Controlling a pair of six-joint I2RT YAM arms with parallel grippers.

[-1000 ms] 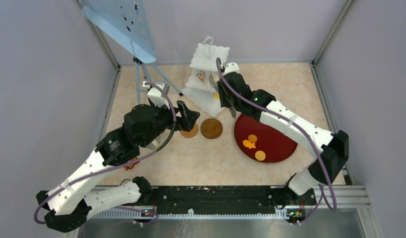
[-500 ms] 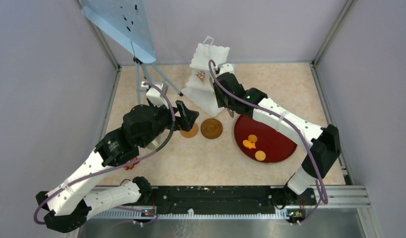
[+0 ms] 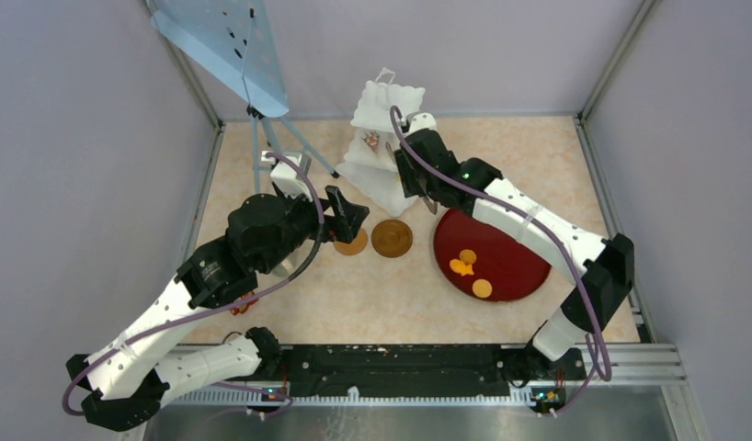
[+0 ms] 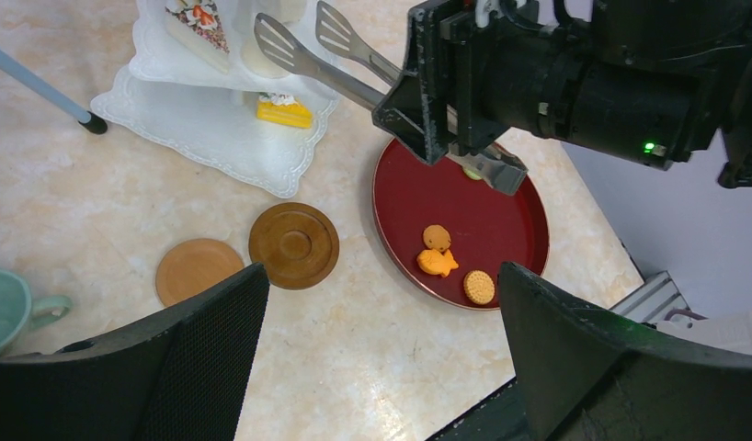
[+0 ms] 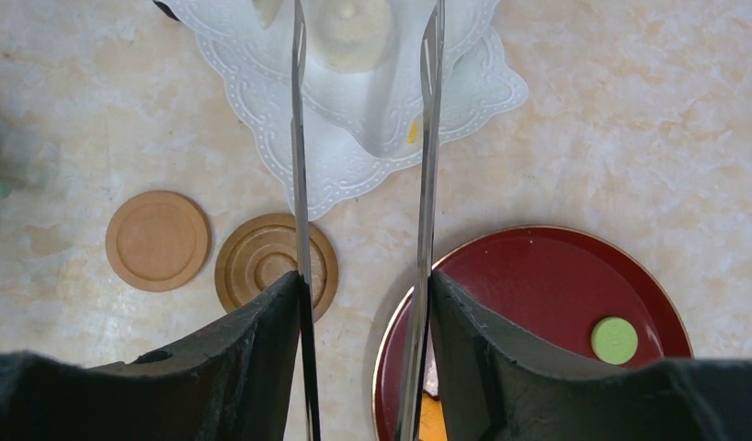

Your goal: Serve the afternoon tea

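My right gripper [image 3: 412, 176] [image 5: 363, 303] is part open, holding the long metal tongs [image 4: 352, 66], whose arms [image 5: 299, 138] stand apart. Their tips hang over the white tiered stand [image 3: 377, 175] [image 5: 336, 165]. The stand holds a yellow wedge [image 4: 283, 110], a sprinkled cake slice [image 4: 198, 23] and a cream round thing [image 5: 354, 28]. The dark-red tray [image 3: 515, 266] [image 4: 515, 216] holds an orange fish [image 4: 438, 263], two orange discs [image 4: 436, 236] [image 4: 479, 287] and a green round [image 5: 614, 339]. My left gripper [image 3: 349, 216] [image 4: 381, 358] is open and empty above the table. A teal cup [image 4: 9, 308] sits at its left. No chocolate tart shows.
A light wooden coaster [image 3: 351, 243] [image 4: 198, 269] and a darker ridged one [image 3: 392, 238] [image 4: 293, 245] lie between the stand and the left gripper. A blue perforated panel on thin legs [image 3: 230, 41] stands at the back left. Metal frame posts edge the table.
My right gripper has opened wider on the tongs. The left arm and the sweets on the tray have not moved.
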